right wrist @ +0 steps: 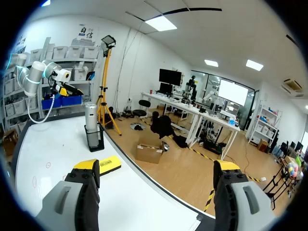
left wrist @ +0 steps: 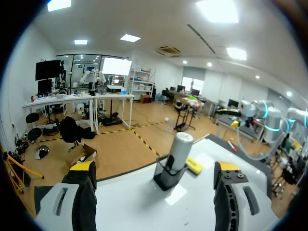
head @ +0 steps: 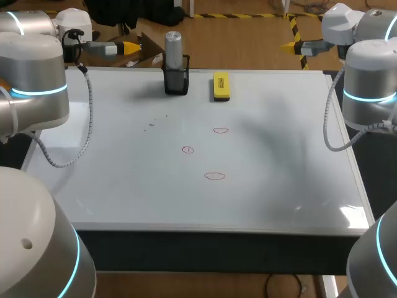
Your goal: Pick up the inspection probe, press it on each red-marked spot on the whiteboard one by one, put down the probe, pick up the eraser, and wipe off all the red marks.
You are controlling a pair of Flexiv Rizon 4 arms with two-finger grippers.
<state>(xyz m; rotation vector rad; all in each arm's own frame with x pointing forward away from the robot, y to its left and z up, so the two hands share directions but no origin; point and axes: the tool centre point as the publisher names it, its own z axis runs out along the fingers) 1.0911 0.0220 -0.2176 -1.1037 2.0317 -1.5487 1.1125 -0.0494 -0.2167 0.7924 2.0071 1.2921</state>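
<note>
Head view: probe (head: pixel 173 45) upright in holder (head: pixel 176 82) at far edge of whiteboard (head: pixel 285 192), eraser (head: pixel 221 86) just beside; three red marks (head: pixel 214 176) mid-board. Left gripper (head: pixel 130 47) and right gripper (head: pixel 289 46) off far corners, fingers spread, empty.

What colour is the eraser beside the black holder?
The eraser is yellow; clearest in the head view.
</note>
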